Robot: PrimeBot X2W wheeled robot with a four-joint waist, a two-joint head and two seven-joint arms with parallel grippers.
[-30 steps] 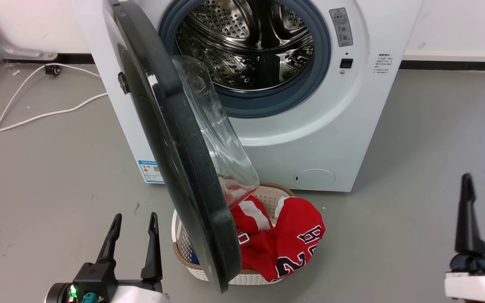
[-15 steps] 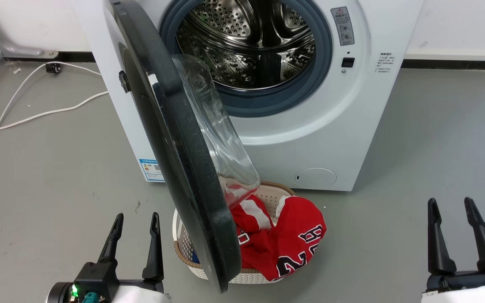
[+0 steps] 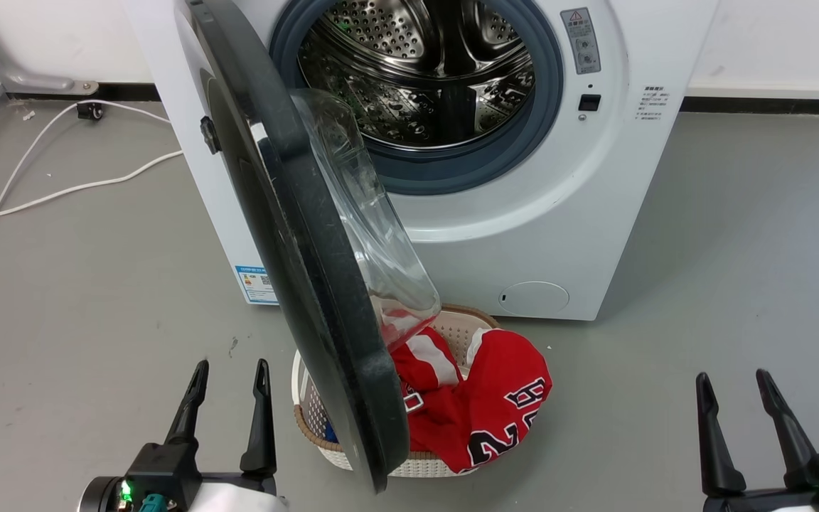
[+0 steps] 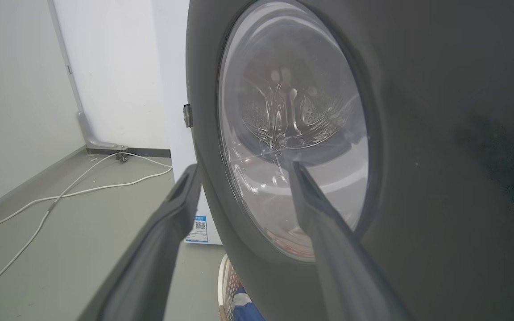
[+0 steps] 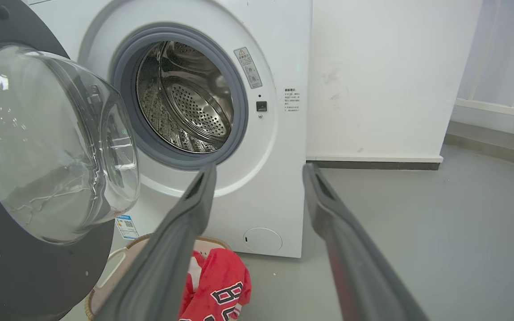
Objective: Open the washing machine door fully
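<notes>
The washing machine (image 3: 537, 213) is a white front-loader with its steel drum (image 3: 424, 64) exposed. Its door (image 3: 296, 235), black-rimmed with a bulging clear glass bowl (image 3: 367, 227), stands swung out roughly edge-on to the head camera, over a basket. My left gripper (image 3: 232, 373) is open at the lower left, just left of the door's outer face, touching nothing. In the left wrist view that gripper (image 4: 241, 171) points at the door (image 4: 440, 133) close up. My right gripper (image 3: 731, 384) is open at the lower right, empty; the right wrist view has this gripper (image 5: 259, 171) facing the machine (image 5: 279, 133).
A white woven basket (image 3: 324, 434) holding a red jersey (image 3: 495, 412) sits on the floor under the door's lower edge. White cables (image 3: 40, 192) trail across the grey floor at the left. A wall runs behind the machine.
My right gripper has dropped lower and shifted left in the head view. The left gripper and the door have kept their places.
</notes>
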